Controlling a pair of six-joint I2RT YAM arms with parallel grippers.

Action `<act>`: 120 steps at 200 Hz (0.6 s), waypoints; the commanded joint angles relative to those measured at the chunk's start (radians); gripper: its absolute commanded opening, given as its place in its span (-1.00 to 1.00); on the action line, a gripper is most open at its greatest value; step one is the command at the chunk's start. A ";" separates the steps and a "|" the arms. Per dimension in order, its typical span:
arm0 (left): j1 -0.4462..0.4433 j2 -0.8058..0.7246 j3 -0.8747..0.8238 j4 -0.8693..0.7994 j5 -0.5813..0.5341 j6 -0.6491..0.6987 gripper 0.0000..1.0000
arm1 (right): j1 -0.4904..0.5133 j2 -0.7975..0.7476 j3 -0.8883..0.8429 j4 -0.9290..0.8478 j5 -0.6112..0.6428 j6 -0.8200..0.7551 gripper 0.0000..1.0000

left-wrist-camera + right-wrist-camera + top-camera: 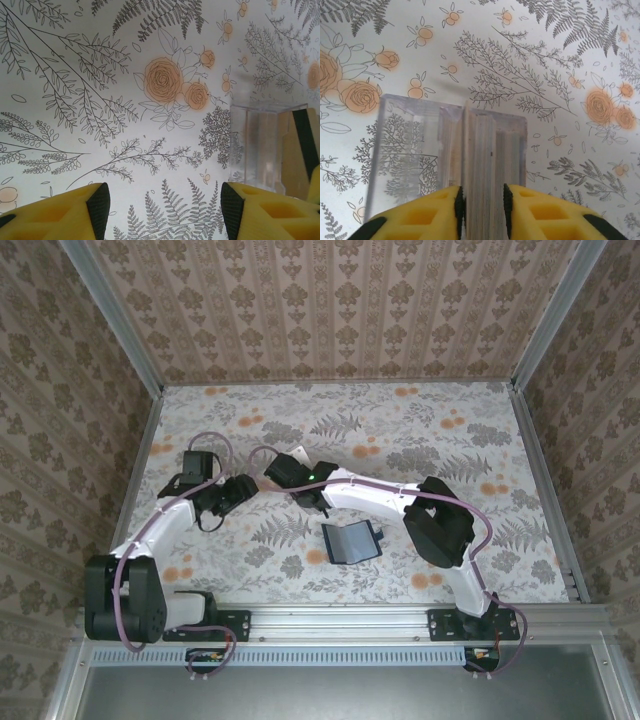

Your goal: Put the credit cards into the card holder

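My right pincer (482,207) is closing on the credit cards (480,145) standing in the clear rack (410,150) (fingers (440,215) on both sides, not yet tight). My left pincer (162,210) is spread wide just beside that rack. The navy card holder (350,542) lies open on the desk (450,440) by my right arm (380,495).

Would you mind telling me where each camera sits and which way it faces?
Top external: above and behind, looking down at the table; both arms, card holder.
Left wrist: faces the table; open left gripper, clear rack.
Right wrist: faces down; right gripper closing on credit cards in the rack.
Both wrist views share the rack.
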 commanded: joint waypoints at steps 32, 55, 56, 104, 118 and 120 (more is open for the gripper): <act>-0.021 0.023 0.020 0.008 0.020 0.020 0.27 | -0.006 -0.069 0.037 -0.063 -0.028 -0.042 -0.86; -0.059 0.015 0.018 0.048 0.073 0.054 0.26 | -0.019 -0.107 0.010 -0.047 -0.113 -0.028 -0.97; -0.061 0.015 0.019 0.048 0.077 0.056 0.26 | -0.021 -0.110 0.008 -0.046 -0.121 -0.026 -0.98; -0.160 -0.058 0.016 -0.015 0.140 0.099 0.21 | -0.141 -0.344 -0.265 0.169 -0.500 0.109 -1.00; -0.212 -0.071 0.030 -0.034 0.138 0.093 0.21 | -0.187 -0.419 -0.354 0.221 -0.599 0.150 -1.00; -0.219 -0.073 0.031 -0.035 0.138 0.092 0.21 | -0.195 -0.432 -0.369 0.233 -0.615 0.157 -1.00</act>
